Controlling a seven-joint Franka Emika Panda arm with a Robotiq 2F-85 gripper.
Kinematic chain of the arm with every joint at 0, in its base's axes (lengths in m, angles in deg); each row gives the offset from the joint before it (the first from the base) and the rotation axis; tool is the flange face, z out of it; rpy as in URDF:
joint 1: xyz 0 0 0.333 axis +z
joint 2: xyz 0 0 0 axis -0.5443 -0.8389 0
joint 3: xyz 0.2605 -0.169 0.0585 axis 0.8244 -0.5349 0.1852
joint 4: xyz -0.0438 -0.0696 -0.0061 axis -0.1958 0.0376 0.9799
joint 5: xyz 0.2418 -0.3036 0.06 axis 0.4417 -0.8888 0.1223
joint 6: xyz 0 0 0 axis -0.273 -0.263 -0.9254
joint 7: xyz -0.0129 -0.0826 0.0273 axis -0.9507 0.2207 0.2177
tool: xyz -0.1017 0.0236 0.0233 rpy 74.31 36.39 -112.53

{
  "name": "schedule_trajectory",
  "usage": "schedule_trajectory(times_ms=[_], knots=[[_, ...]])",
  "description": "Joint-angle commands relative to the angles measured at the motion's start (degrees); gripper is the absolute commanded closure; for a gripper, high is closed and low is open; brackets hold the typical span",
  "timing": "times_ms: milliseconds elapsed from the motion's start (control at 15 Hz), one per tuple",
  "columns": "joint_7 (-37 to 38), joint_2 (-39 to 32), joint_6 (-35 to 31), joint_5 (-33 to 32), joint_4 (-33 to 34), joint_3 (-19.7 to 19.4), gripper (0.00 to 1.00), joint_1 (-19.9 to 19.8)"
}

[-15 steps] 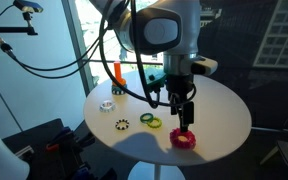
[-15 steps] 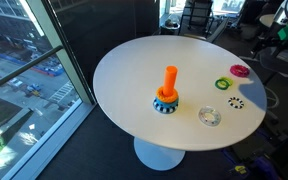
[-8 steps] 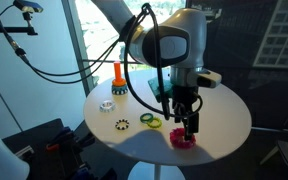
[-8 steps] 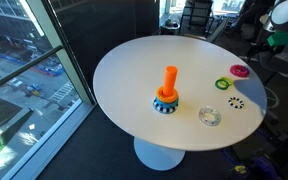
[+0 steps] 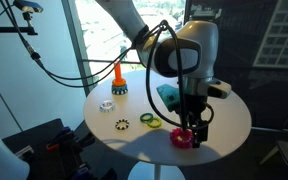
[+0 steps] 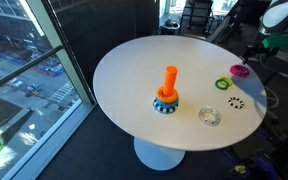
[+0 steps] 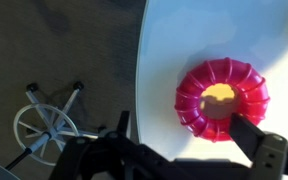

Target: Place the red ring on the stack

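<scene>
The red ring (image 7: 192, 106) lies flat near the rim of the white round table (image 5: 224, 110); it also shows in both exterior views (image 5: 183, 140) (image 6: 241, 71). My gripper (image 5: 193, 131) hangs open just over it. In the wrist view the gripper (image 7: 184, 122) straddles the ring's near side, with one finger (image 7: 252, 134) over the ring's rim and the other off to its left. Nothing is held. The stack (image 5: 118, 79), an orange peg on a dark toothed base, stands far across the table (image 6: 168, 88).
A thin green ring (image 5: 150, 121), a thin yellow ring, a dark ring (image 5: 122, 125) and a small white ring (image 5: 106, 104) lie between the red ring and the stack. The table edge runs close beside the red ring. A white star-shaped chair base (image 7: 46, 125) sits on the floor below.
The arm has come down, bringing the open gripper closer to the red ring. No ring has moved.
</scene>
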Motion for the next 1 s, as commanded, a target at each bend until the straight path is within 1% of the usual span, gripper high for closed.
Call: schedule_trajectory(times_ms=[0, 933], knots=[[-3.2, -2.4, 1.4, 1.9, 2.9, 0.1, 0.00, -1.1], [-4.0, -6.0, 1.5, 1.9, 4.5, 0.3, 0.00, -1.1]])
